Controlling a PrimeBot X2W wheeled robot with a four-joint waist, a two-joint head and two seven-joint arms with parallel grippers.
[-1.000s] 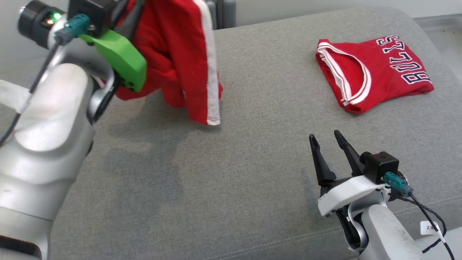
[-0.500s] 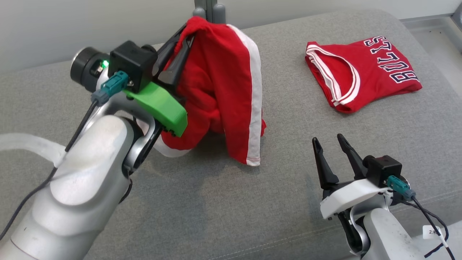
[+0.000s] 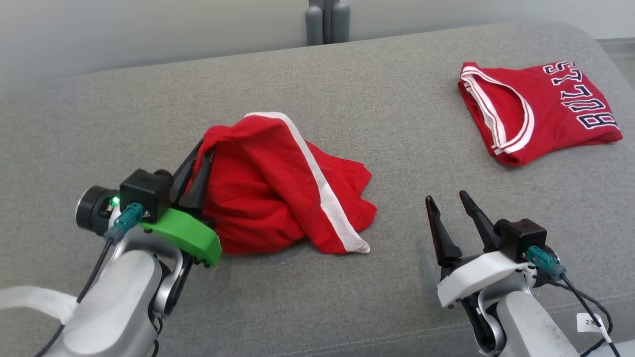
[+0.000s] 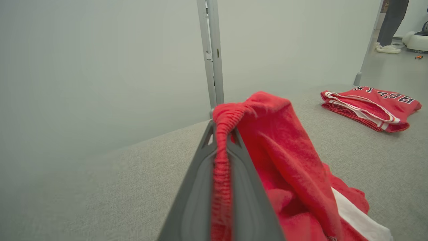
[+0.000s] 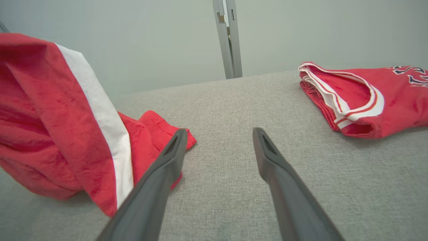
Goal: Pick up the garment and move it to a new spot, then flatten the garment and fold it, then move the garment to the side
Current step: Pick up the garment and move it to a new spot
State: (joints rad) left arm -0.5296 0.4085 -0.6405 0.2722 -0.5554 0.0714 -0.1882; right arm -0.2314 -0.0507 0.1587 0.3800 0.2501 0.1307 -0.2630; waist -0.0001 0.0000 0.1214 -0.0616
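The garment is a red pair of shorts with a white side stripe, crumpled on the grey cushion left of centre. My left gripper is shut on its elastic waistband, holding that edge a little above the surface while the rest slumps down. The right wrist view shows the garment at its left. My right gripper hovers open and empty near the front right, a short way right of the garment's hem; its fingers frame bare cushion.
A folded red jersey with dark lettering lies at the back right of the grey cushion. A grey post stands behind the cushion's far edge against a pale wall. A person's feet show far off.
My left gripper has come down and toward the front with the garment, which now rests mostly on the cushion instead of hanging. The head camera has shifted. The right gripper stayed put.
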